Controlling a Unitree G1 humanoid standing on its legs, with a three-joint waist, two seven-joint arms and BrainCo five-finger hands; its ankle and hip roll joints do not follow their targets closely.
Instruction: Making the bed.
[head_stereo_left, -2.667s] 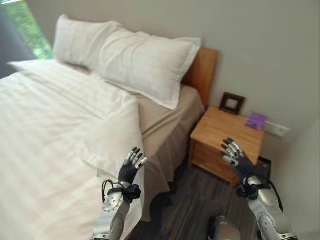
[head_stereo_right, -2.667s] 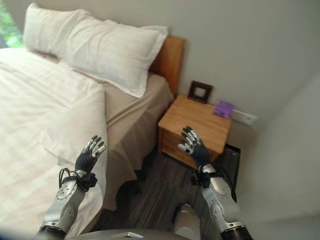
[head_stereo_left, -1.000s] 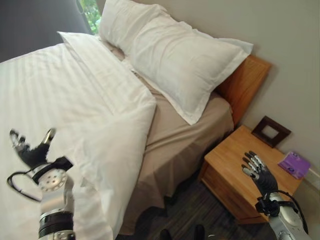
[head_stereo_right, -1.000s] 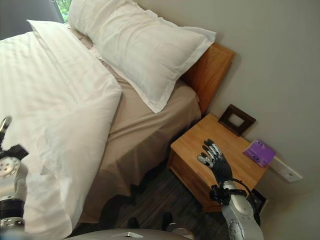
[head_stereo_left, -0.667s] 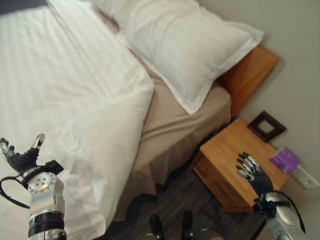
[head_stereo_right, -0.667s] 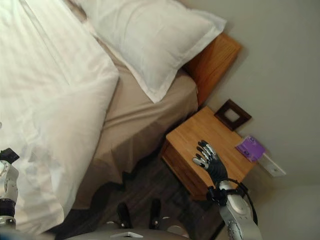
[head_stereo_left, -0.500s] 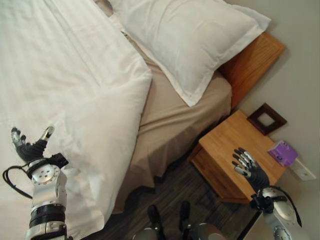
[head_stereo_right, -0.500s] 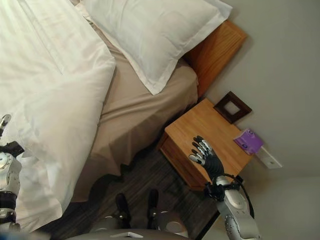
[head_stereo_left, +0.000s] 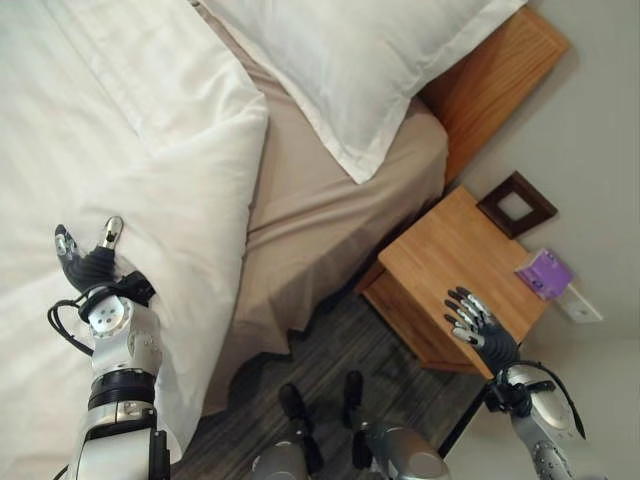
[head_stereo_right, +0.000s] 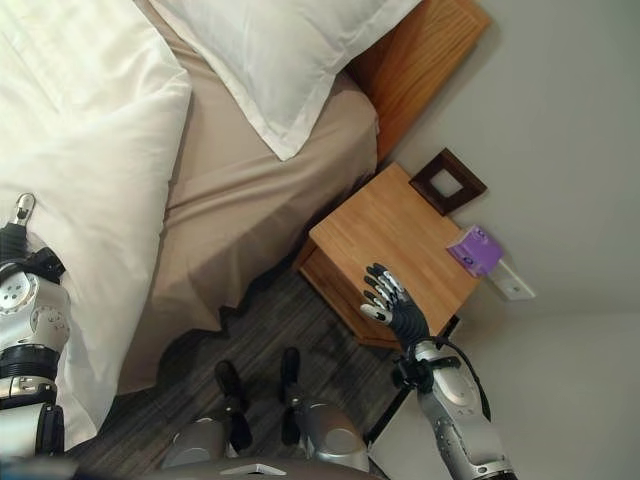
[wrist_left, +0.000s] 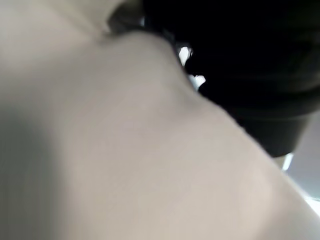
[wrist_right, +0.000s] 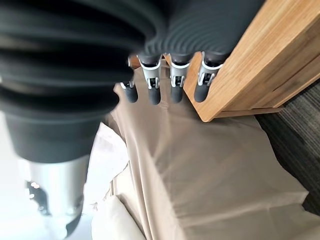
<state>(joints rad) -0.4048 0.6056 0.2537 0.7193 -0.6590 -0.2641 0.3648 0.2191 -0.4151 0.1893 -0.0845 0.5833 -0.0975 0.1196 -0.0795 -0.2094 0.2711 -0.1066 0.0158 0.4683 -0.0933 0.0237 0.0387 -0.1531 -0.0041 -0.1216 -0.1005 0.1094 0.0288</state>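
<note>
My left robot hand (head_stereo_left: 88, 265) is over the duvet (head_stereo_left: 120, 130) near its folded-back corner, fingers relaxed, holding nothing. My right robot hand (head_stereo_right: 392, 306) is released too, fingers spread, in the air beside the nightstand (head_stereo_right: 395, 255). The duvet covers the bed's left part; tan sheet (head_stereo_left: 310, 210) lies bare up to the pillow (head_stereo_left: 370, 60). A frame (head_stereo_left: 516, 204) and purple box (head_stereo_left: 543, 273) sit on the nightstand.

Bed: white striped duvet (head_stereo_left: 120, 130) lies rumpled, its corner folded back short of the head end, exposing a band of tan sheet (head_stereo_left: 320, 210) that drapes over the mattress side to the floor, with a white pillow (head_stereo_left: 350, 60) against the wooden headboard (head_stereo_left: 490, 75), corner overhanging the sheet.
</note>
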